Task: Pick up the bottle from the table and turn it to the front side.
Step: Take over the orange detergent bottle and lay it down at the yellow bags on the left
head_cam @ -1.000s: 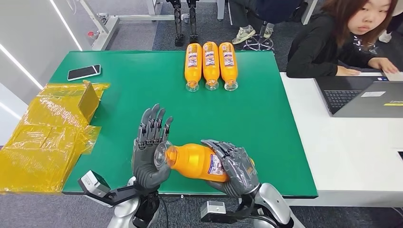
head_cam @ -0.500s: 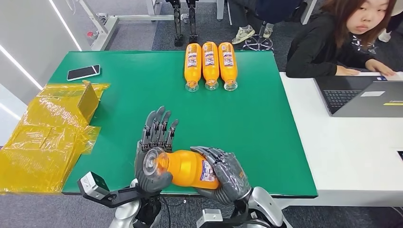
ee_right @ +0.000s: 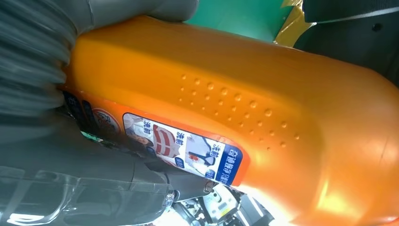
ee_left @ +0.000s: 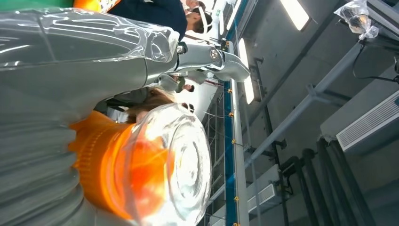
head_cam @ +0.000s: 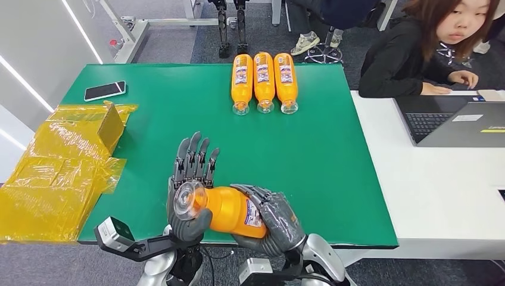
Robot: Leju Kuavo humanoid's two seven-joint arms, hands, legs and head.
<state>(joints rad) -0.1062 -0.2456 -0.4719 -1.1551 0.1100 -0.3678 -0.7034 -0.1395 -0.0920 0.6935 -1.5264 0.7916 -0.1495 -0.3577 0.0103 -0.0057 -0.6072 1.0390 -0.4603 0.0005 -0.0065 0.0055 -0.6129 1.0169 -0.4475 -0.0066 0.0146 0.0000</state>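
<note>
head view: the orange plastic bottle with a clear cap and a blue-and-white label [head_cam: 229, 210] was held lying sideways well above the near edge of the green table mat [head_cam: 333, 161], lifted so it could be rolled without dragging on the surface. the right hand [head_cam: 269, 220] was wrapped round the label end, grasping the body, likely the one doing the turning. the left hand [head_cam: 189, 193] cupped the clear cap end with its palm and thumb while the fingers stood up and apart, more a support and pivot than a full grasp. label faced partly up and toward the right hand, so the turn to the front looked underway, not finished. three matching orange bottles [head_cam: 264, 80] lay side by side at the far edge, caps toward the robot, labels up, probably the reference pose. a black phone [head_cam: 105, 90] and crinkled yellow plastic wrap [head_cam: 53, 173] sat at the left; a person in black [head_cam: 411, 56] sat at a grey laptop [head_cam: 455, 122] on the white table. left wrist view: the clear cap [ee_left: 176, 165] and orange neck were pressed against the grey ribbed palm. right wrist view: the orange body with raised dots and the label [ee_right: 188, 146] lay close against the hand, dark fingers under the label edge, grip looked firm.
</note>
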